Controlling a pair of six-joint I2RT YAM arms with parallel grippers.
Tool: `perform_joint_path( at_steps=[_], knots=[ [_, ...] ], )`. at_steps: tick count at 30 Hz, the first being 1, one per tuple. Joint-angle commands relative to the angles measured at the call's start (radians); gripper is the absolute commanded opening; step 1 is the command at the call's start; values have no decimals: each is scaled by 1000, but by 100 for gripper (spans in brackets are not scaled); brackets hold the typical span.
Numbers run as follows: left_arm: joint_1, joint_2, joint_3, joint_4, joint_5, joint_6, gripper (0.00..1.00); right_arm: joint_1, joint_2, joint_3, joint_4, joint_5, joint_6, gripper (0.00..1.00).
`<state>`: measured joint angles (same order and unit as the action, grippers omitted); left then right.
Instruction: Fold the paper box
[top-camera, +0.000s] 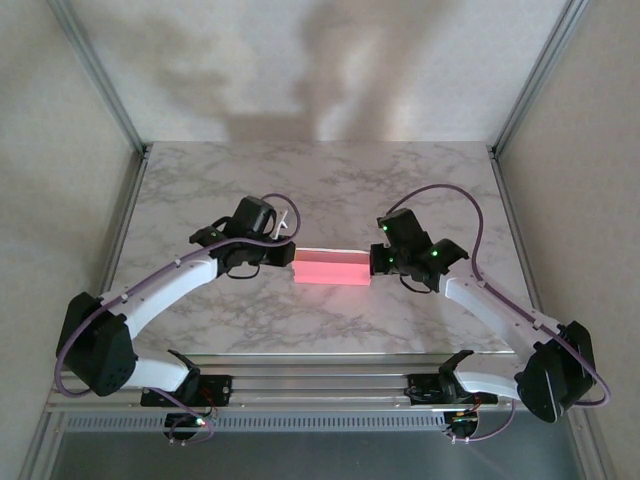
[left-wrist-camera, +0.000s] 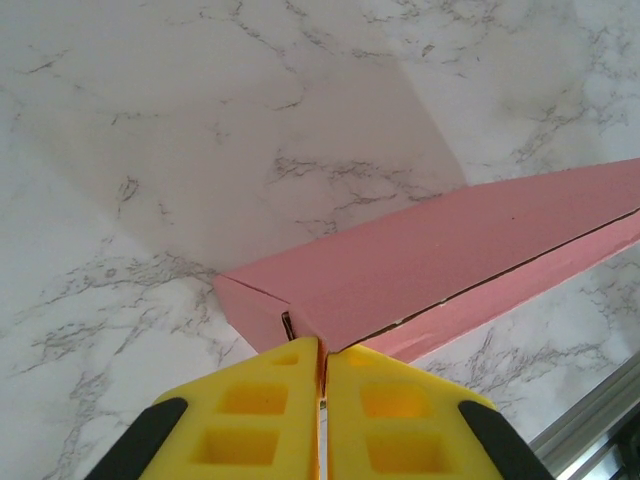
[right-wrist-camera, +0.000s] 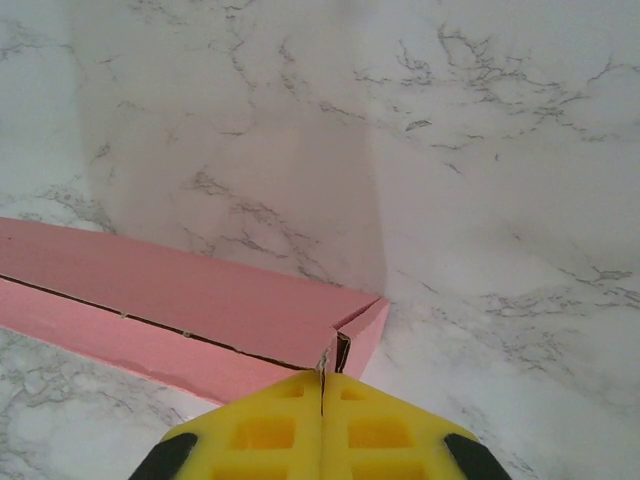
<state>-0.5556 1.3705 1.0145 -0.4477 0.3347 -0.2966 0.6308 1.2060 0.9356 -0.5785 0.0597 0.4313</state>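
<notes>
From the top camera, the paper box (top-camera: 332, 268) was held pink side out above the table (top-camera: 330, 180), a long low shape with its sides brought up to meet. The left gripper (top-camera: 291, 262) sat at the box's left end and the right gripper (top-camera: 374, 262) at its right end, each touching it.

At the left wrist, the left gripper (left-wrist-camera: 321, 350) had its fingers (left-wrist-camera: 255, 400) pressed together on a thin edge of card at the end of the paper box (left-wrist-camera: 440, 250) (a pale sliver showed between them). A dark seam (left-wrist-camera: 520, 262) ran along the box and was not fully closed.

At the right wrist, the right gripper (right-wrist-camera: 322, 378) pinched the paper box (right-wrist-camera: 180, 290) in the same way at its other end, just beside a small end flap (right-wrist-camera: 362, 335) standing slightly ajar.

By my judgement the long folds were done, while tucking the ends and closing the seam were left to do
</notes>
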Motion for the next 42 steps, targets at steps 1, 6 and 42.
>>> perform_joint_path(
  at_steps=[1,6,42],
  knots=[
    [-18,-1,-40,-43,-19,11,8,17,-8,-46,-53,8,-2,5],
    [-22,-1,-50,-42,-36,20,8,21,-32,-68,-20,-12,43,5],
    [-35,2,-52,-23,-60,42,8,-65,-129,-63,149,-77,162,72]
  ],
)
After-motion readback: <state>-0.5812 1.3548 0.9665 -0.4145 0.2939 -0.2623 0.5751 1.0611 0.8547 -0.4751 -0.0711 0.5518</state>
